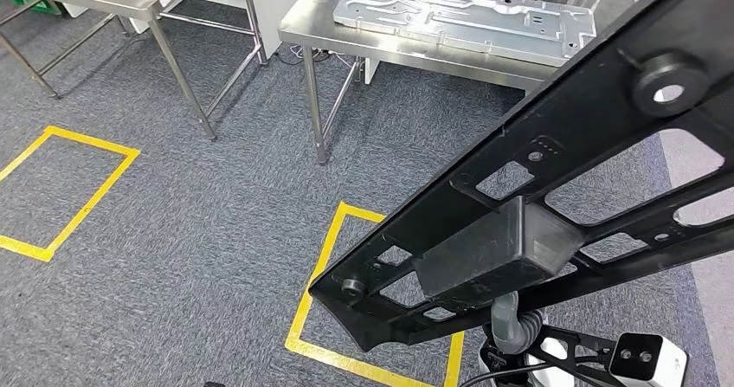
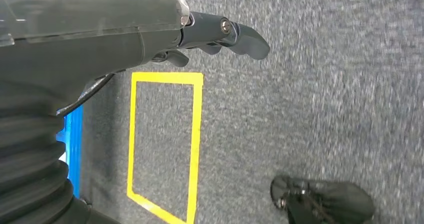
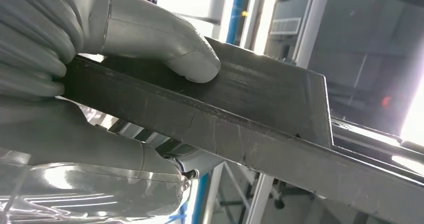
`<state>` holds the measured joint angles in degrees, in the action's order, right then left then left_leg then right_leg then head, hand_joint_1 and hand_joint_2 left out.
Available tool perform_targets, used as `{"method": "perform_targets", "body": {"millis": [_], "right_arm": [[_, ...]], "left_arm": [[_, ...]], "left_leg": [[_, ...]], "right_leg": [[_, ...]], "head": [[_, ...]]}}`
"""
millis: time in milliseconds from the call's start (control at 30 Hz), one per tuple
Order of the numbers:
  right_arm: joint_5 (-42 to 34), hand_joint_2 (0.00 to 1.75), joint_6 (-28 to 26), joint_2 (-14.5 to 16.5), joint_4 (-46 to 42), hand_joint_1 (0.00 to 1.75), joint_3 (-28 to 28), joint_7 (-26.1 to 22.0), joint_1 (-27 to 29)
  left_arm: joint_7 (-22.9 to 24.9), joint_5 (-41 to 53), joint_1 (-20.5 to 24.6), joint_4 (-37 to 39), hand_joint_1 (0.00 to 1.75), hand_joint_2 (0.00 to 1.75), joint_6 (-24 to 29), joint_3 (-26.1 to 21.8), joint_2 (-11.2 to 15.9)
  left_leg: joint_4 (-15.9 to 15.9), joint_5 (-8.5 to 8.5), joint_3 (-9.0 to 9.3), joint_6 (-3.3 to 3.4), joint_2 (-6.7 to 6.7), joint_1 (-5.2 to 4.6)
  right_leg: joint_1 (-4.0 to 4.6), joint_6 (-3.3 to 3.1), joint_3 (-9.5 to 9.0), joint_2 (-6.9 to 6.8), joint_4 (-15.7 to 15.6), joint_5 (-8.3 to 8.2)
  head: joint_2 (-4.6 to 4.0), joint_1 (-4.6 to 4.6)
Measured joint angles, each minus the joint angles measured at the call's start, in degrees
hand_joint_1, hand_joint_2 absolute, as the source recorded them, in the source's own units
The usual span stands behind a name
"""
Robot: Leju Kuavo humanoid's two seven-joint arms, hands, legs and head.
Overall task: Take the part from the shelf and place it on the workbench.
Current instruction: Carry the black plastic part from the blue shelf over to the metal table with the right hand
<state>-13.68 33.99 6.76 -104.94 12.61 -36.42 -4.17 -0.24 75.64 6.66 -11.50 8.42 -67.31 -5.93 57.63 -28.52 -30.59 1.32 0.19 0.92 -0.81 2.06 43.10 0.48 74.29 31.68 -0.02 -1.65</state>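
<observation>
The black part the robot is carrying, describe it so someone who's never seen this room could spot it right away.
Start at the steel workbench bearing a flat silver metal plate above the grey carpet. In front, crossing the head view diagonally, is the long black openwork frame part, gripped by the right hand. Unlike the solid silver plate, it is dark, full of cutouts, and held in the air.
</observation>
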Motion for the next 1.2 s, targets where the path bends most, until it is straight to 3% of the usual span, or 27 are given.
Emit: {"method": "perform_targets", "body": {"millis": [33,100,133,200,300,367,400,467,533,567,600,667,700,733,833,867,900,967,1000,1033,1067,1133,1167,1200], "right_arm": [[0.13,1.75,-0.13,-0.01,0.03,1.75,0.00,0.02,0.09],[0.29,1.75,-0.22,-0.01,0.04,1.75,0.00,0.02,0.16],[0.39,1.75,-0.26,-0.02,0.07,1.75,0.01,0.01,0.19],[0.61,1.75,-0.40,-0.03,0.10,1.75,0.04,-0.01,0.29],[0.79,1.75,-0.56,-0.01,-0.08,1.75,0.09,-0.04,0.37],[0.86,1.75,-0.54,0.03,-0.20,1.75,0.14,-0.06,0.35],[0.90,1.75,-0.53,0.04,-0.23,1.75,0.17,-0.05,0.38],[0.93,1.75,-0.68,0.05,-0.22,1.75,0.22,-0.05,0.46],[1.00,1.75,-1.00,0.05,-0.22,1.75,0.23,-0.08,0.53],[1.04,1.75,-1.12,0.05,-0.22,1.75,0.24,-0.09,0.55],[1.08,1.75,-1.20,0.05,-0.22,1.75,0.26,-0.10,0.59],[1.18,1.75,-1.33,0.05,-0.13,1.75,0.28,-0.09,0.69],[1.27,1.75,-1.42,0.05,-0.11,1.75,0.31,-0.04,0.73],[1.33,1.75,-1.50,0.05,-0.10,1.75,0.33,-0.02,0.71],[1.37,1.75,-1.57,0.07,-0.38,1.75,0.39,-0.03,0.49],[1.38,1.75,-1.56,0.07,-0.49,1.75,0.39,-0.05,0.40],[1.39,1.75,-1.61,0.08,-0.59,1.75,0.39,-0.05,0.33],[1.41,1.75,-1.87,0.06,-0.62,1.75,0.39,-0.05,0.42],[1.43,1.75,-2.03,0.04,-0.62,1.75,0.39,-0.04,0.54],[1.44,1.75,-2.13,0.02,-0.61,1.75,0.39,-0.02,0.65],[1.44,1.75,-2.16,0.01,-0.61,1.75,0.39,-0.01,0.70],[1.44,1.75,-2.15,-0.03,-0.61,1.75,0.39,-0.01,0.69],[1.44,1.75,-2.16,-0.04,-0.61,1.75,0.39,0.00,0.65],[1.44,1.75,-2.19,-0.06,-0.62,1.75,0.39,0.00,0.60]], "left_arm": [[0.04,0.00,-0.09,0.00,0.00,1.75,0.00,-0.04,0.00],[0.07,0.01,-0.22,0.00,0.00,1.75,0.00,-0.11,-0.04],[0.07,0.03,-0.24,0.00,0.00,1.75,0.01,-0.15,-0.06],[0.08,0.10,-0.21,0.00,0.00,1.75,0.02,-0.20,-0.08],[0.08,0.16,0.02,0.00,0.00,1.75,0.02,-0.24,-0.08],[0.07,0.16,0.28,0.00,0.00,1.75,0.03,-0.27,-0.08],[0.07,0.17,0.32,0.00,0.00,1.75,0.03,-0.28,-0.08],[0.09,0.19,0.13,0.00,0.00,1.75,0.02,-0.30,-0.09],[0.13,0.27,-0.26,0.00,0.00,1.75,0.03,-0.31,-0.09],[0.15,0.32,-0.41,0.00,0.00,1.75,0.03,-0.32,-0.07],[0.15,0.39,-0.57,0.00,0.00,1.75,0.03,-0.33,-0.03],[0.20,0.49,-0.75,0.00,0.00,1.75,0.03,-0.36,0.12],[0.27,0.54,-0.75,0.00,0.00,1.75,0.03,-0.37,0.17],[0.36,0.55,-0.66,0.00,0.00,1.75,0.04,-0.38,0.21],[0.53,0.57,-0.16,0.00,0.00,1.75,0.04,-0.37,0.11],[0.54,0.58,-0.03,0.00,0.00,1.75,0.04,-0.36,0.08],[0.54,0.58,0.04,0.00,0.00,1.75,0.04,-0.36,0.05],[0.54,0.58,0.10,0.00,0.00,1.75,0.03,-0.36,0.07],[0.55,0.58,0.07,0.00,0.00,1.75,0.02,-0.36,0.08],[0.56,0.59,0.00,0.00,0.00,1.75,0.00,-0.36,0.08],[0.57,0.60,-0.09,0.00,0.00,1.75,-0.01,-0.36,0.07],[0.59,0.64,-0.17,0.00,0.00,1.75,-0.02,-0.36,0.01],[0.59,0.67,-0.11,0.00,0.00,1.75,-0.02,-0.36,-0.03],[0.59,0.70,-0.01,0.00,0.00,1.75,-0.02,-0.35,-0.06]], "left_leg": [[0.00,-0.42,0.56,-0.16,0.08,0.03],[-0.02,-1.44,1.85,-0.57,0.28,0.10],[-0.06,-1.95,2.51,-0.86,0.38,0.11],[-0.36,-2.82,3.73,-1.69,0.60,0.11],[1.95,-2.00,4.41,-2.93,0.79,0.17],[8.05,-1.36,1.23,-3.27,0.53,0.30],[11.78,-2.01,-1.25,-3.36,0.38,0.33],[16.99,-5.66,-6.28,-3.43,0.31,0.31],[16.65,-8.99,-9.25,-3.20,0.29,0.20],[14.35,-8.63,-9.86,-2.86,0.27,0.06],[11.11,-5.89,-10.14,-2.37,0.24,-0.16],[5.47,2.85,-10.00,-1.55,-0.12,-0.70],[4.17,5.93,-9.83,-1.28,-0.27,-0.93],[3.81,7.03,-9.57,-1.13,-0.42,-1.13],[2.54,5.92,-7.91,-0.30,-0.46,-0.83],[1.88,5.73,-7.20,-0.04,-0.46,-0.57],[1.36,5.49,-6.53,0.13,-0.45,-0.41],[0.99,4.77,-5.63,0.27,-0.45,-0.35],[0.92,4.29,-5.08,0.24,-0.46,-0.35],[0.92,3.80,-4.41,0.20,-0.48,-0.34],[0.91,3.26,-3.54,0.14,-0.51,-0.33],[0.84,2.14,-1.78,-0.10,-0.55,-0.33],[0.82,1.66,-1.19,-0.36,-0.61,-0.37],[0.73,1.31,-0.90,-0.68,-0.65,-0.40]], "right_leg": [[-0.13,0.09,-0.08,-0.14,-1.22,-1.44],[-0.24,-0.09,-2.75,-0.66,-8.49,-6.00],[-0.08,-0.27,-4.05,-0.98,-11.80,-7.23],[0.40,-1.03,-5.48,-1.33,-14.96,-7.63],[0.54,-2.68,-7.48,-0.75,-15.44,-6.22],[0.42,-3.55,-9.46,-0.54,-15.83,-5.14],[0.44,-3.83,-10.34,-0.48,-15.99,-4.42],[0.56,-4.08,-12.15,-0.11,-16.04,-2.87],[0.68,-4.06,-14.38,0.41,-16.04,-1.17],[0.74,-3.99,-15.69,0.60,-16.04,-0.22],[0.74,-3.89,-16.86,0.73,-16.09,0.77],[0.85,-3.40,-18.83,1.08,-16.10,2.60],[0.88,-3.02,-19.41,1.27,-16.30,3.27],[0.88,-2.61,-20.02,1.45,-16.65,3.74],[0.79,-1.57,-21.76,1.04,-17.98,4.69],[0.78,-1.24,-21.51,0.69,-16.99,5.28],[0.64,-0.87,-19.75,0.35,-13.96,6.36],[0.34,-0.21,-13.57,0.04,-5.55,8.40],[0.18,0.04,-10.47,-0.01,-2.22,8.39],[0.10,0.14,-8.64,-0.06,-1.35,6.94],[0.06,0.15,-7.98,-0.11,-2.79,4.17],[0.14,-0.22,-8.95,-0.24,-9.65,-2.28],[0.26,-0.56,-9.67,-0.29,-12.83,-4.24],[0.43,-0.93,-10.10,-0.34,-14.85,-5.07]], "head": [[-0.01,-0.01],[0.01,-0.03],[0.01,0.01],[0.00,0.08],[0.00,0.13],[0.01,0.30],[0.02,0.43],[0.01,0.59],[0.01,0.63],[0.02,0.64],[0.01,0.69],[0.00,0.58],[0.00,0.56],[0.01,0.53],[0.00,0.57],[0.00,0.47],[0.00,0.39],[-0.01,0.29],[-0.01,0.31],[-0.01,0.31],[-0.01,0.30],[0.00,0.28],[0.01,0.30],[0.02,0.37]]}}
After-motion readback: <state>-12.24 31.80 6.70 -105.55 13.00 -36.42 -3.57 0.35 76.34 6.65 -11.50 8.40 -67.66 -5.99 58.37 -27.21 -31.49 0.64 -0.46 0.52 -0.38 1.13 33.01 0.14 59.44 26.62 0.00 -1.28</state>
